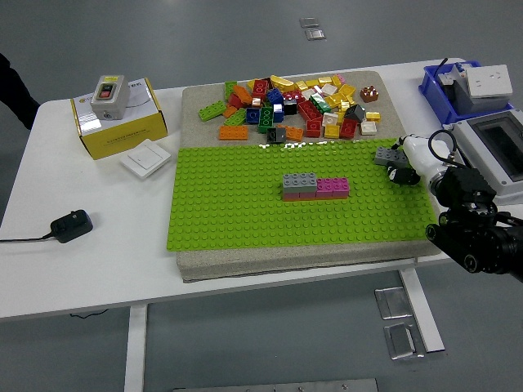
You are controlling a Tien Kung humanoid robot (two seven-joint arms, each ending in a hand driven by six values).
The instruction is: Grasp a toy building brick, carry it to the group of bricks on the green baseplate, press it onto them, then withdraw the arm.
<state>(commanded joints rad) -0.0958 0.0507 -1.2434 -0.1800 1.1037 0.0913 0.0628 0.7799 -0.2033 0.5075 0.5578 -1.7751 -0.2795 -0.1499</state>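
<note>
1. A green baseplate [245, 212] fills the centre of the white desk [98, 269], with a grey-and-pink group of bricks [315, 186] at its middle.
2. At right of frame, the robot's right hand [402, 163] has its fingers clamped on a grey brick [386, 156] over the plate's upper-right corner, well apart from the group.
3. The brick looks light, rigid and smooth-sided, probably best pinched across its side walls, studs left clear.
</note>
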